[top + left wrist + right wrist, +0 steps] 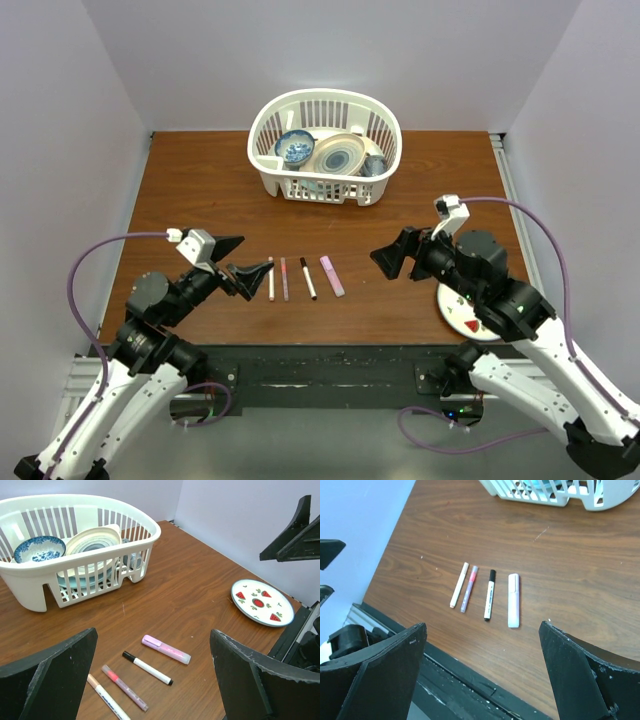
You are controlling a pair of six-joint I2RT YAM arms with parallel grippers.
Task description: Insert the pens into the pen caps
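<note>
Four pens (308,279) on the surface (200,180) look light, stiff and slippery; best pinched mid-barrel. Left pincer (256,254) and right pincer (389,249) both gape wide, empty.

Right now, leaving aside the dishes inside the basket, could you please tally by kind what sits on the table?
Pens: 4 (white pen, pink-maroon pen, black-ended pen, lilac highlighter)
Basket: 1
Watermelon plate: 1
Total: 6

End effectors L (257,251), R (388,247) — jaws wide
</note>
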